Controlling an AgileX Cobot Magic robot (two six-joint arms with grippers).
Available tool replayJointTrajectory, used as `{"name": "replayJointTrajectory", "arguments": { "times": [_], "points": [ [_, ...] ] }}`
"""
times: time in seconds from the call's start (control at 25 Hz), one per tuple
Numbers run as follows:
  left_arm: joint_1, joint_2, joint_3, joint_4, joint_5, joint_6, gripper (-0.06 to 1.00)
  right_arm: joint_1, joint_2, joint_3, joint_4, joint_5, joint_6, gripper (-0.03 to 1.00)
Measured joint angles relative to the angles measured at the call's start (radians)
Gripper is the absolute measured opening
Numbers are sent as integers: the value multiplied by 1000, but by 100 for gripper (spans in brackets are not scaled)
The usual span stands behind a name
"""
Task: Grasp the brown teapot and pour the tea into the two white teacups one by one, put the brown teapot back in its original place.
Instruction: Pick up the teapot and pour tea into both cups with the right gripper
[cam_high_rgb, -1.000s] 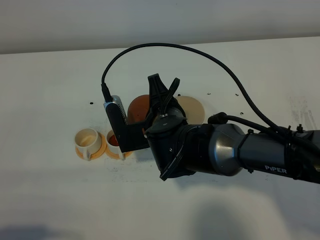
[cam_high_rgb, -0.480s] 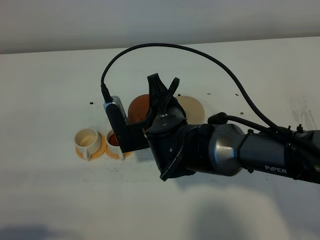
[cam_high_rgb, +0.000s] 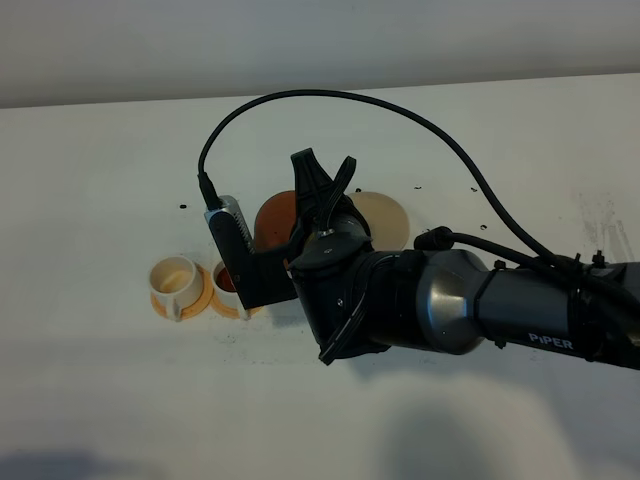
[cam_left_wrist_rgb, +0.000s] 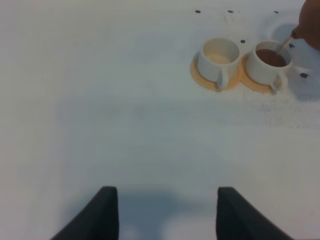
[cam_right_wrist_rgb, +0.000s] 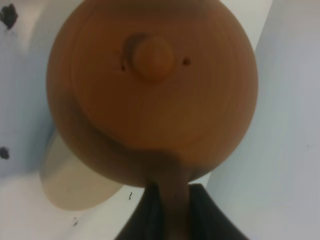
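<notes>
My right gripper is shut on the loop handle of the brown teapot and holds it tilted above the right teacup. In the left wrist view a thin stream runs from the teapot into that cup, which holds brown tea. The left teacup looks empty; it also shows in the exterior view. The right wrist view shows the teapot lid from above, with my gripper around the handle. The beige coaster lies bare. My left gripper is open and empty, well short of the cups.
Each cup stands on a small orange saucer. The right arm's wrist camera and its black cable hang over the cups. Small dark specks dot the white table.
The right arm with the teapot has crept very slightly to the left. The cups have not moved.
</notes>
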Motion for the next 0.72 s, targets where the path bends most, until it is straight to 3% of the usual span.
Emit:
{"name": "replayJointTrajectory", "arguments": {
  "times": [0.72],
  "points": [
    [0,0,0,0,0,0,44,0,0,0,5,-1,3,11]
  ]
}}
